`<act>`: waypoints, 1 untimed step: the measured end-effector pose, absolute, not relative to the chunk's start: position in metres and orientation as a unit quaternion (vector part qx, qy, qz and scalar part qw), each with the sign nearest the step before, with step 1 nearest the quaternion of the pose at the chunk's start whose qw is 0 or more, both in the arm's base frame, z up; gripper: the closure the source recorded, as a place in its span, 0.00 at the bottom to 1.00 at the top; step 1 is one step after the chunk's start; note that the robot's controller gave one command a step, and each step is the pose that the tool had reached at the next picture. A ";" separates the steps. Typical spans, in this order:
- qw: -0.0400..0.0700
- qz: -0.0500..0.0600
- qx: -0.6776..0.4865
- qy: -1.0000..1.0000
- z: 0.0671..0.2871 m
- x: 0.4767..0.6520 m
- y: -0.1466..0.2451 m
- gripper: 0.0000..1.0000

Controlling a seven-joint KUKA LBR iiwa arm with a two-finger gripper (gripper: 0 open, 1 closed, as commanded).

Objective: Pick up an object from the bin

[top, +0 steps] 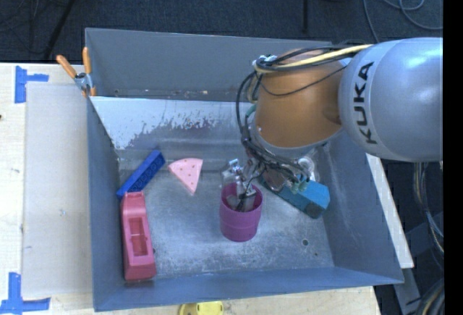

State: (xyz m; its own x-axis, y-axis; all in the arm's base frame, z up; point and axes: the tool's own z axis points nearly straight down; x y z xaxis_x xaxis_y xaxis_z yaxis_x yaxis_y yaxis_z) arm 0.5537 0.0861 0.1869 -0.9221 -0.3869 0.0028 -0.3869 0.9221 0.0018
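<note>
The gripper (244, 196) is down at the mouth of a purple cup (239, 221). The cup stands upright near the middle of the grey bin (181, 67). The tip of the gripper dips into the cup's open top. I cannot tell if the gripper is open or closed, because its end is dark and sits inside the cup. I think this is the grabbing step: the cup stands on the bin floor and is not lifted yet. Next, the gripper needs a firm pinch on the cup's wall. Then it should go straight up, so the cup does not tip or slip. A blue block (309, 195) lies just beside the gripper, on the arm's side. A pink wedge (187, 173), a flat blue brick (142, 172) and a long pink block (136, 237) lie farther off on the other side. The big grey arm (405, 103) has the word KUKA in black letters. No words can be read on the things in the bin.
</note>
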 end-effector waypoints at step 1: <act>0.001 -0.001 0.168 -0.986 0.253 0.567 0.088 1.00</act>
